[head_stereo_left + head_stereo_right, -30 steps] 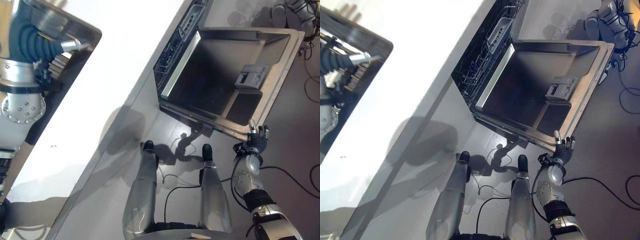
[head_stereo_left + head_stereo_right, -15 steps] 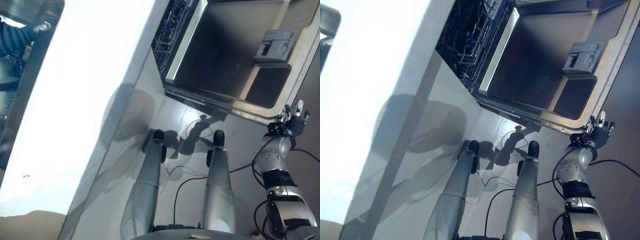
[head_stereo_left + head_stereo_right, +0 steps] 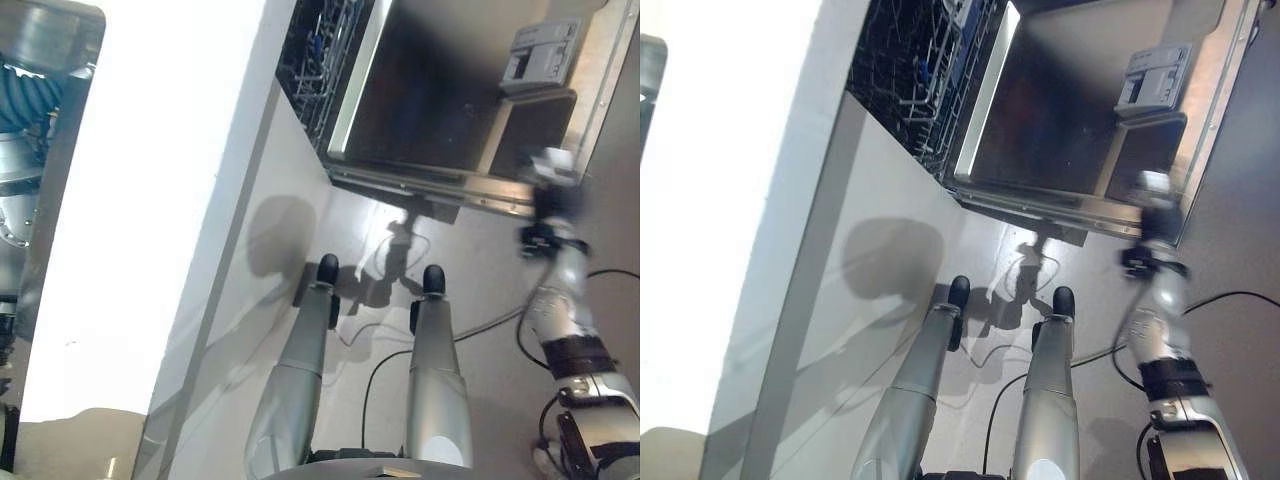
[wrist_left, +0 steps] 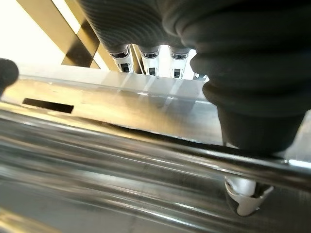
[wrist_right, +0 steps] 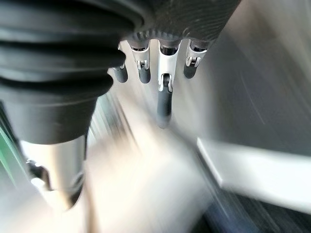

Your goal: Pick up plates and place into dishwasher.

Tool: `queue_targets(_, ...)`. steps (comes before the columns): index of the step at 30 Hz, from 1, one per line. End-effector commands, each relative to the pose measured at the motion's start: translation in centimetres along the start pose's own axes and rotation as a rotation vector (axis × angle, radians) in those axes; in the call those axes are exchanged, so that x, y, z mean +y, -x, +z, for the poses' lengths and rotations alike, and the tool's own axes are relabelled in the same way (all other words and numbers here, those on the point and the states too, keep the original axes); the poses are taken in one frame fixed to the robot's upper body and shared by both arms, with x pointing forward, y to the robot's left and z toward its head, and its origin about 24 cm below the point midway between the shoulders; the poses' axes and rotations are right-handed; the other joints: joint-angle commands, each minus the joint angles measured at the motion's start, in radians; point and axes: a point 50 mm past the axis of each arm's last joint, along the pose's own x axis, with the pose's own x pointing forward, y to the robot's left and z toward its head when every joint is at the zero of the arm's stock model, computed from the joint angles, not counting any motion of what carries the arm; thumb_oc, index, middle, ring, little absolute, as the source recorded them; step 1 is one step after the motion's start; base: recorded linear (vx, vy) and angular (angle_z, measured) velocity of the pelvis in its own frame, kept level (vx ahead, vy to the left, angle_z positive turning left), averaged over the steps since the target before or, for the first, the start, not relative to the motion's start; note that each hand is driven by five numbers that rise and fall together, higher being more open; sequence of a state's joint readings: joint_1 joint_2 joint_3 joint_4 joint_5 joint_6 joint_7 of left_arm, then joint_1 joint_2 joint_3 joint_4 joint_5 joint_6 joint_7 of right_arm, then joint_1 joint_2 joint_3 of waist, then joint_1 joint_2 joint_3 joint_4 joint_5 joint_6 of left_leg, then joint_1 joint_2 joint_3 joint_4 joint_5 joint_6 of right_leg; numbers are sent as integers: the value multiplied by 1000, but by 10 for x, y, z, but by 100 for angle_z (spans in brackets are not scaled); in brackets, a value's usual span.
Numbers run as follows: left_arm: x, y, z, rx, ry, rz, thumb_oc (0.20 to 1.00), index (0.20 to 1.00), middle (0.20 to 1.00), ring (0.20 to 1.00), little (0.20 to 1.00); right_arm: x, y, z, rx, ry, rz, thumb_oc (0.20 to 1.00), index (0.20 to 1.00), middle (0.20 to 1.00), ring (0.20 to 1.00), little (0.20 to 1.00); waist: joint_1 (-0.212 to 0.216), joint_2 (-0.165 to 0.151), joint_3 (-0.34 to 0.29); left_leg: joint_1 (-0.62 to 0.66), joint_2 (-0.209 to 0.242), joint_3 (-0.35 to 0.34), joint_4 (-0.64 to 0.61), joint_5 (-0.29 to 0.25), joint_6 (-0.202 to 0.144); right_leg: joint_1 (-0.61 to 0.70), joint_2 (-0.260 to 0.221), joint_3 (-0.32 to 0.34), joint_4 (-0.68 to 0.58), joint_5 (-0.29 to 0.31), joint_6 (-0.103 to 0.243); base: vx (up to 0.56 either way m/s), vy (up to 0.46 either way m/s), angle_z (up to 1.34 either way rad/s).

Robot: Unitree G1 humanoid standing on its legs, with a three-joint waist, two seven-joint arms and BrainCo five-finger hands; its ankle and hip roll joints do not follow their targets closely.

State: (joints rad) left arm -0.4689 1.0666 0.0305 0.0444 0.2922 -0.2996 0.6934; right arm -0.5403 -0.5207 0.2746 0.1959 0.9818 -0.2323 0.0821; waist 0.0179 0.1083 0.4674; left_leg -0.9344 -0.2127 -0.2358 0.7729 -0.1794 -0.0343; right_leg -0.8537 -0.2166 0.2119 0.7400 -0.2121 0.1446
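The dishwasher (image 3: 940,80) stands open, its door (image 3: 440,90) folded down flat. The right hand (image 3: 1155,205) hovers just beside the door's front edge, fingers (image 5: 164,99) straight and holding nothing. The left hand (image 4: 146,29) is at the sink (image 3: 45,40); whether its fingers grip anything cannot be told.

I find no legible text, label, number or sign: none on the open dishwasher door (image 3: 440,90), its soap holder (image 3: 1152,78), or the white tabletop (image 3: 150,180).
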Motion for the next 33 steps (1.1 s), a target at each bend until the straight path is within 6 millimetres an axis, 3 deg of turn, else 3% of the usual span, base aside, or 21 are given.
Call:
queue_targets(1, -25, 28, 13, 64, 161, -61, 1000, 1000, 1000, 1000, 1000, 59, -38, 22, -112, -5, 274, 1000, 1000, 1000, 1000, 1000, 77, -59, 53, 5, 102, -56, 228, -229, -4, -56, 7, -8, -139, 272, 42, 42, -113, 43)
queue_targets(10, -18, 20, 9, 27, 144, -106, 1000, 1000, 1000, 1000, 1000, 61, -37, 25, -167, 19, 229, 1000, 1000, 1000, 1000, 1000, 109, -113, 53, 35, 104, -72, 212, -233, 8, 3, -1, -67, -180, 285, 52, 34, -114, 54)
queue_targets(14, -14, 20, 7, 21, 127, -115, 1000, 1000, 1000, 1000, 1000, 50, -31, 46, -326, 83, 71, 1000, 1000, 1000, 1000, 1000, 107, -130, 53, 51, 112, -71, 194, -232, 16, 28, -3, -85, -207, 293, 53, 7, -69, 19)
queue_targets(19, -14, 27, 3, 63, 101, -93, 1000, 1000, 1000, 1000, 1000, 15, -3, 93, -628, 310, -486, 1000, 1000, 1000, 1000, 1000, 58, -126, 53, 51, 110, -45, 195, -247, 35, 30, 8, -71, -220, 306, 39, -39, 52, -9)
queue_targets(21, -14, 35, 4, 84, 97, -88, 1000, 1000, 1000, 1000, 1000, 1, 12, 100, -660, 328, -689, 1000, 1000, 1000, 1000, 1000, 42, -117, 53, 48, 112, -35, 204, -257, 37, 23, 15, -61, -216, 304, 36, -46, 130, -15)
queue_targets(25, -11, 47, 4, 120, 96, -70, 1000, 1000, 1000, 1000, 1000, -35, 44, 104, -647, 439, -1020, 1000, 1000, 1000, 1000, 1000, 9, -100, 53, 32, 109, -15, 211, -259, 39, -1, 15, -46, -214, 309, 31, -31, 142, -25)
queue_targets(28, -12, 61, 6, 146, 101, -62, 1000, 1000, 1000, 1000, 1000, -68, 76, 91, -533, 464, -1300, 1000, 1000, 1000, 1000, 1000, -17, -79, 53, 18, 114, 4, 218, -262, 38, -23, 19, -32, -204, 303, 28, -13, 141, -19)
queue_targets(33, -18, 77, 12, 168, 122, -38, 1000, 1000, 1000, 1000, 1000, -99, 110, 75, -438, 454, -1550, 1000, 1000, 1000, 1000, 1000, -40, -42, 53, -11, 106, 28, 200, -237, 32, -59, 1, -15, -222, 317, 26, -33, 125, -14)
